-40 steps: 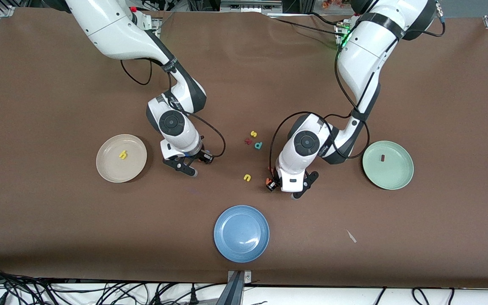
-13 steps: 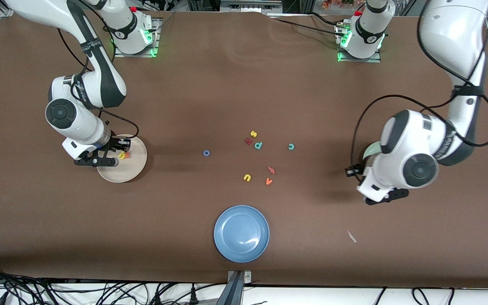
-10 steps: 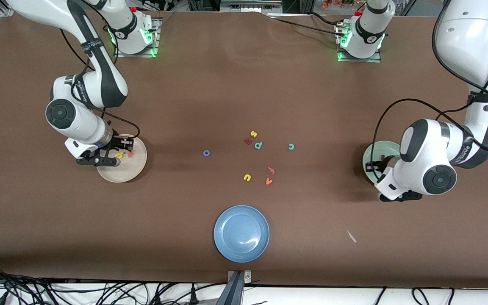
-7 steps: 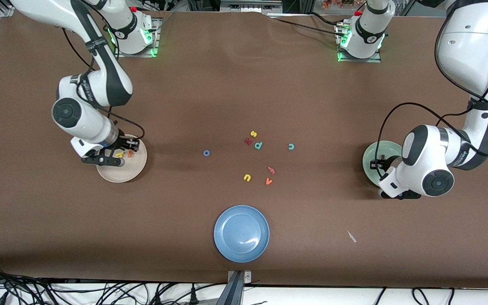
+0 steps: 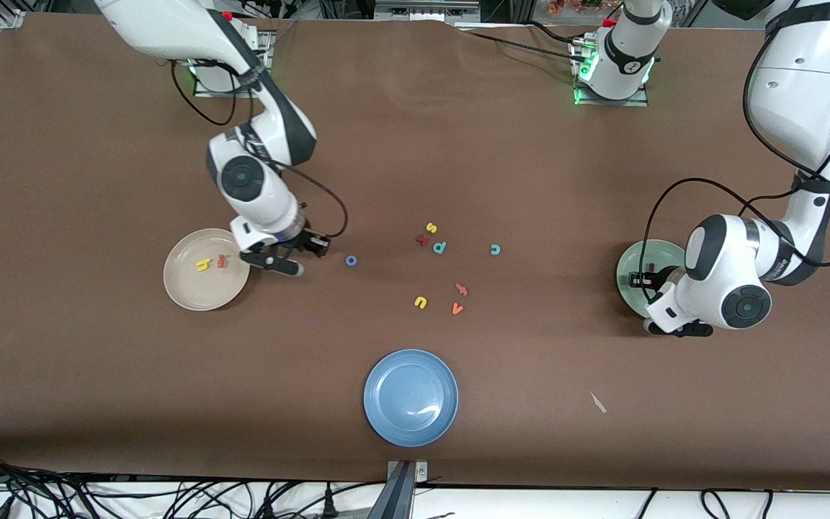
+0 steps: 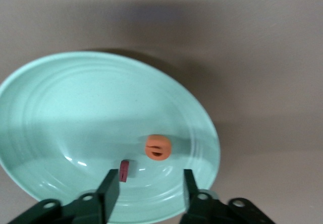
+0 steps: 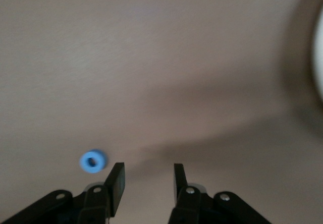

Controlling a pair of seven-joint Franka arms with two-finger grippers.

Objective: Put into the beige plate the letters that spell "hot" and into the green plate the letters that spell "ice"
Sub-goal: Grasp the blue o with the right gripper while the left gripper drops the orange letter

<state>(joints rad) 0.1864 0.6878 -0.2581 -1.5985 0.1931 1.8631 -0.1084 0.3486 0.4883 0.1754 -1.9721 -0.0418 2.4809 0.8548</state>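
Observation:
The beige plate (image 5: 188, 285) holds the yellow h (image 5: 203, 265) and the orange t (image 5: 221, 261). My right gripper (image 5: 282, 264) hangs open and empty between that plate and the blue o (image 5: 351, 260), which lies on the table just beside one fingertip (image 7: 115, 183). My left gripper (image 6: 149, 188) stands open over the rim of the green plate (image 5: 631, 263). In that plate (image 6: 60, 113) lie the orange e (image 6: 158, 147) and the dark red i (image 6: 123, 170), both free of the fingers. The teal c (image 5: 495, 249) lies on the table mid-way between the arms.
Loose letters lie mid-table: a yellow s (image 5: 431, 228), a dark red letter (image 5: 422, 240), a teal p (image 5: 440, 247), a yellow u (image 5: 421, 302), a salmon-pink letter (image 5: 461, 289) and an orange v (image 5: 457, 308). A blue plate (image 5: 411, 397) sits nearer the camera.
My right gripper has left the beige plate, where the orange t now lies, and moved toward the blue o. My left gripper has opened, and the orange e lies in the green plate.

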